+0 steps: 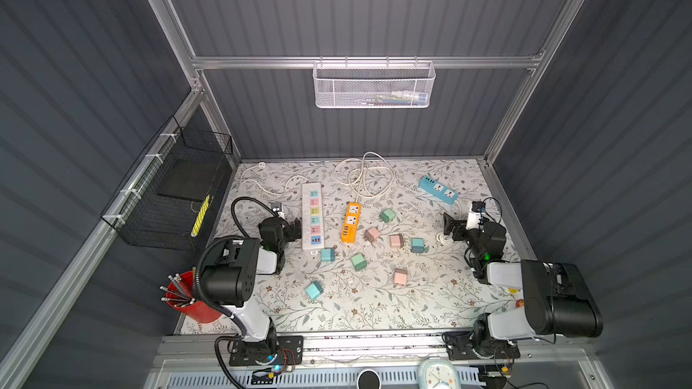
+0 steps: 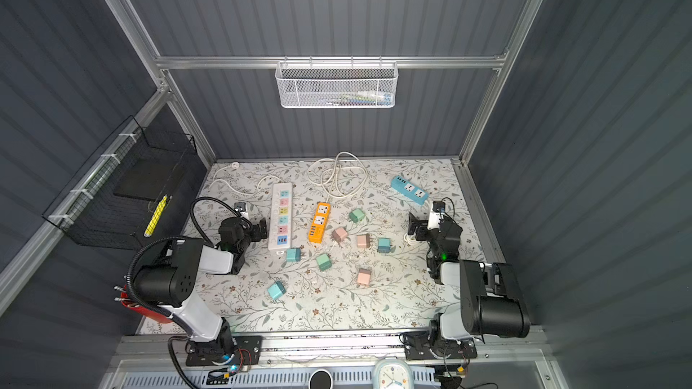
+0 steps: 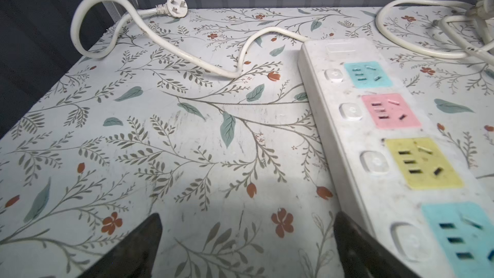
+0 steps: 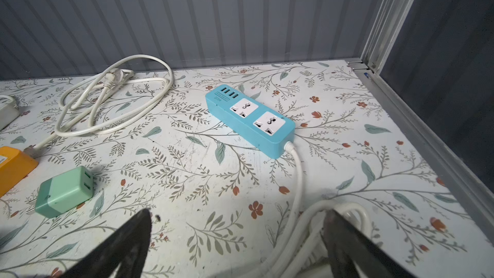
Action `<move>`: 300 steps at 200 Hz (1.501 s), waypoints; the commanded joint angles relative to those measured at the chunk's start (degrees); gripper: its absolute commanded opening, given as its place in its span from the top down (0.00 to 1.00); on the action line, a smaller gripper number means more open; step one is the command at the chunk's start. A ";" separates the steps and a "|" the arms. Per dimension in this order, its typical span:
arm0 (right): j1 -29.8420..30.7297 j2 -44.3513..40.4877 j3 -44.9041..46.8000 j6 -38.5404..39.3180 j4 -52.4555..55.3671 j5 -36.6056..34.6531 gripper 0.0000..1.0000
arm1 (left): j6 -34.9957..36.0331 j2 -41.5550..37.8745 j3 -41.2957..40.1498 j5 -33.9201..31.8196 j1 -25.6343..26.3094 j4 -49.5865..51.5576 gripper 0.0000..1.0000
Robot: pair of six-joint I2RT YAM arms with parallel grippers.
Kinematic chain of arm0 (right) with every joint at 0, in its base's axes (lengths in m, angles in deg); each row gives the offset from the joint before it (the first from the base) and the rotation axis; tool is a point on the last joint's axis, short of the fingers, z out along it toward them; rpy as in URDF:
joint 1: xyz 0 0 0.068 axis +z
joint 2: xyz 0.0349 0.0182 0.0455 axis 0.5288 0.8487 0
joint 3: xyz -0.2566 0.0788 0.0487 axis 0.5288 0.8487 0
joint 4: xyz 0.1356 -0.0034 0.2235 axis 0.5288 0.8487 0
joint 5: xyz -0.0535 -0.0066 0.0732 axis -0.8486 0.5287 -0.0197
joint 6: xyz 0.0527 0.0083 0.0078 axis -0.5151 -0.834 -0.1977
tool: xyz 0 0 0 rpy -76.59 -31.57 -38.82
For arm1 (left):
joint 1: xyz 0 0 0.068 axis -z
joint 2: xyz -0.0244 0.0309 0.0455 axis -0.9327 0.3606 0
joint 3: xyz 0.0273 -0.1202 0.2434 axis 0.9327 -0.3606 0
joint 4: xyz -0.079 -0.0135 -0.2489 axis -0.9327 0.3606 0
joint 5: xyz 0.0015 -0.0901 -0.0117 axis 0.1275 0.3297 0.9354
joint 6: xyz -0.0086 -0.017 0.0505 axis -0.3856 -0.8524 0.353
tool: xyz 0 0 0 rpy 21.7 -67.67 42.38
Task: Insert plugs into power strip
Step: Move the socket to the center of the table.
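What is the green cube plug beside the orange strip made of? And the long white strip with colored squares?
The green plug looks like smooth matte plastic, two green shades with rounded edges; its short prongs look metal, thin and grey. The white power strip seems hard plastic too, slightly shiny but scuffed and grimy.

We see the white power strip (image 3: 379, 129) lying just beside our left gripper (image 3: 247, 217), fingers (image 3: 139, 247) spread wide over the floral tabletop (image 3: 160, 119). Its cord (image 3: 187, 56) snakes to a three-pin plug (image 3: 175, 8).
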 commanded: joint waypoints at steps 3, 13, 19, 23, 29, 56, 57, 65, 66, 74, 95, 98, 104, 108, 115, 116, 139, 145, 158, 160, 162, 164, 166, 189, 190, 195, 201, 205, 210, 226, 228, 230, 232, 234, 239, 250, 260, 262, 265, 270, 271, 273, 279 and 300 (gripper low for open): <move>-0.11 0.58 -1.33 -0.53 -0.86 0.55 0.01 | 1.22 0.70 1.12 0.52 -0.47 -1.35 0.00; -0.19 0.56 -1.33 -0.48 -0.86 0.57 0.01 | 1.18 0.65 1.12 0.51 -0.47 -1.35 0.00; -0.16 0.56 -1.28 -0.50 -0.86 0.53 0.01 | 1.13 0.65 1.12 0.52 -0.47 -1.35 0.00; -0.16 0.62 -1.32 -0.48 -0.86 0.56 0.01 | 1.16 0.63 1.12 0.51 -0.47 -1.35 0.00; -0.12 0.59 -1.29 -0.48 -0.86 0.57 0.01 | 1.16 0.66 1.12 0.56 -0.47 -1.32 0.00; -0.19 0.55 -1.32 -0.48 -0.86 0.50 0.01 | 1.15 0.66 1.12 0.52 -0.47 -1.35 0.00; -0.19 0.60 -1.28 -0.48 -0.86 0.54 0.01 | 1.12 0.66 1.12 0.56 -0.52 -1.35 0.00; -0.12 0.61 -1.24 -0.48 -0.86 0.57 0.01 | 1.11 0.64 1.12 0.52 -0.47 -1.35 0.00; -0.16 0.59 -1.24 -0.48 -0.86 0.57 0.01 | 1.14 0.65 1.12 0.51 -0.43 -1.35 0.00; -0.16 0.57 -1.24 -0.43 -0.86 0.57 0.01 | 1.15 0.66 1.12 0.51 -0.47 -1.35 0.00; -0.12 0.61 -1.26 -0.48 -0.86 0.54 0.01 | 1.14 0.65 1.12 0.56 -0.47 -1.35 0.00; -0.19 0.57 -1.25 -0.48 -0.86 0.57 0.01 | 1.14 0.66 1.12 0.52 -0.47 -1.29 0.00; -0.13 0.60 -1.26 -0.43 -0.86 0.50 0.01 | 1.14 0.72 1.12 0.51 -0.47 -1.35 0.00; -0.13 0.65 -1.23 -0.48 -0.86 0.55 0.01 | 1.12 0.65 1.12 0.56 -0.47 -1.35 0.00; -0.15 0.55 -1.20 -0.48 -0.86 0.54 0.01 | 1.16 0.66 1.12 0.56 -0.47 -1.35 0.00; -0.13 0.55 -1.26 -0.48 -0.86 0.56 0.01 | 1.17 0.66 1.12 0.58 -0.47 -1.35 0.00; -0.16 0.60 -1.33 -0.48 -0.86 0.58 0.01 | 1.12 0.66 1.12 0.53 -0.47 -1.35 0.00; -0.11 0.58 -1.27 -0.48 -0.86 0.56 0.01 | 1.17 0.65 1.12 0.56 -0.47 -1.35 0.00; -0.12 0.59 -1.28 -0.48 -0.86 0.58 0.01 | 1.18 0.63 1.12 0.54 -0.47 -1.35 0.00; -0.18 0.57 -1.30 -0.48 -0.86 0.58 0.01 | 1.18 0.63 1.12 0.52 -0.47 -1.35 0.00; -0.19 0.58 -1.28 -0.48 -0.86 0.58 0.01 | 1.22 0.63 1.12 0.51 -0.47 -1.35 0.00; -0.17 0.57 -1.23 -0.46 -0.86 0.51 0.01 | 1.21 0.65 1.12 0.51 -0.47 -1.35 0.00; -0.12 0.56 -1.22 -0.47 -0.86 0.50 0.01 | 1.14 0.66 1.12 0.56 -0.47 -1.35 0.00; -0.11 0.62 -1.27 -0.38 -0.86 0.52 0.01 | 1.09 0.66 1.12 0.51 -0.47 -1.40 0.00; -0.11 0.63 -1.30 -0.38 -0.86 0.55 0.01 | 1.18 0.66 1.07 0.56 -0.47 -1.38 0.00; -0.12 0.55 -1.25 -0.38 -0.86 0.57 0.01 | 1.17 0.66 1.03 0.44 -0.47 -1.42 0.00; -0.18 0.60 -1.19 -0.39 -0.86 0.57 0.01 | 1.14 0.66 1.06 0.50 -0.47 -1.42 0.00; -0.17 0.63 -1.18 -0.40 -0.86 0.53 0.01 | 1.19 0.66 1.04 0.48 -0.47 -1.44 0.00; -0.17 0.60 -1.22 -0.39 -0.86 0.57 0.01 | 1.18 0.62 1.11 0.44 -0.47 -1.36 0.00; -0.14 0.61 -1.29 -0.42 -0.86 0.52 0.01 | 1.17 0.61 1.12 0.43 -0.47 -1.35 0.00; -0.14 0.55 -1.30 -0.42 -0.86 0.52 0.01 | 1.17 0.65 1.12 0.43 -0.47 -1.35 0.00; -0.14 0.60 -1.32 -0.46 -0.90 0.56 0.01 | 1.17 0.66 1.12 0.42 -0.47 -1.35 0.00; -0.14 0.57 -1.33 -0.47 -0.87 0.53 0.01 | 1.20 0.66 1.12 0.42 -0.47 -1.35 0.00; -0.18 0.61 -1.26 -0.48 -0.86 0.50 0.01 | 1.16 0.66 1.12 0.53 -0.47 -1.35 0.00; -0.14 0.61 -1.22 -0.48 -0.94 0.57 0.01 | 1.09 0.66 1.12 0.52 -0.47 -1.35 0.00; -0.19 0.58 -1.23 -0.52 -1.03 0.54 0.01 | 1.09 0.65 1.20 0.62 -0.47 -1.27 0.00; -0.22 0.56 -1.23 -0.57 -1.03 0.75 0.01 | 1.09 0.65 1.12 0.62 -0.47 -1.27 0.00; -0.22 0.52 -1.20 -0.57 -1.03 0.67 0.01 | 1.13 0.66 1.12 0.67 -0.47 -1.27 0.00; -0.22 0.63 -1.19 -0.57 -1.03 0.58 0.01 | 1.09 0.66 1.12 0.69 -0.47 -1.27 0.00; -0.26 0.65 -1.35 -0.98 -0.96 -0.63 0.01 | 1.04 0.64 1.12 0.64 -0.47 -1.27 0.00; -0.23 0.69 -1.39 -1.13 -0.86 -1.08 0.01 | 1.07 0.65 1.12 0.66 -0.47 -1.27 0.00; -0.27 0.66 -1.52 -1.47 -0.57 -1.86 0.01 | 1.08 0.66 1.10 0.68 -0.47 -1.27 0.00; -0.23 0.59 -2.00 -2.42 0.56 -4.70 0.01 | 1.09 0.66 1.12 0.61 -0.47 -1.27 0.00; 0.02 0.51 -1.95 -2.36 0.56 -5.51 0.01 | 1.47 0.46 1.18 0.35 -0.47 -1.69 0.00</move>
